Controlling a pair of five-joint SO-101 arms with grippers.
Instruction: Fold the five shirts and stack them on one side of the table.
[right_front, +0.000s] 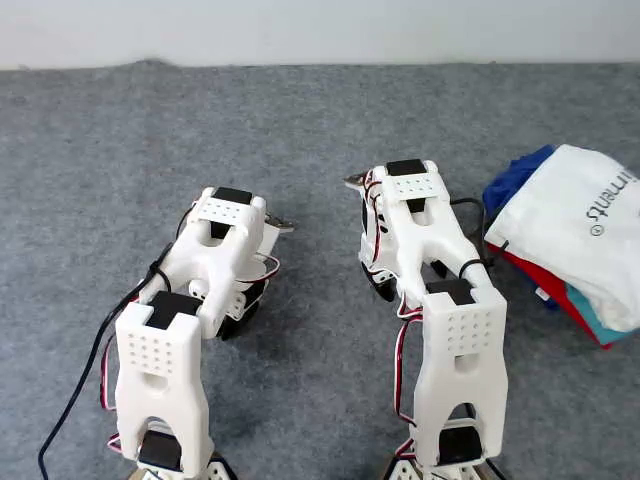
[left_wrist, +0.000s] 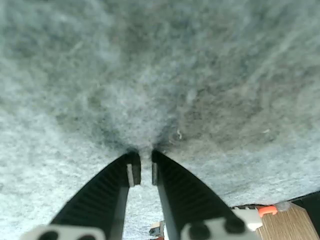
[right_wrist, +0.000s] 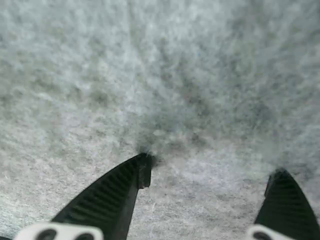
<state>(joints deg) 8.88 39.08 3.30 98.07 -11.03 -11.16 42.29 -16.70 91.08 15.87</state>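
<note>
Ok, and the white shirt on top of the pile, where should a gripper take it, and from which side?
Probably at its edge toward the table's middle, coming in low from that side. The white shirt lies topmost, and that edge sits raised on the blue shirt and red shirt below, which leaves room to get under it.

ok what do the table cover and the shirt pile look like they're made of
Table cover: grey felt or low-pile carpet by the look, matte, fuzzy fibres. Shirt pile: soft cloth, probably cotton knit, matte, with creases and limp folded edges.
</note>
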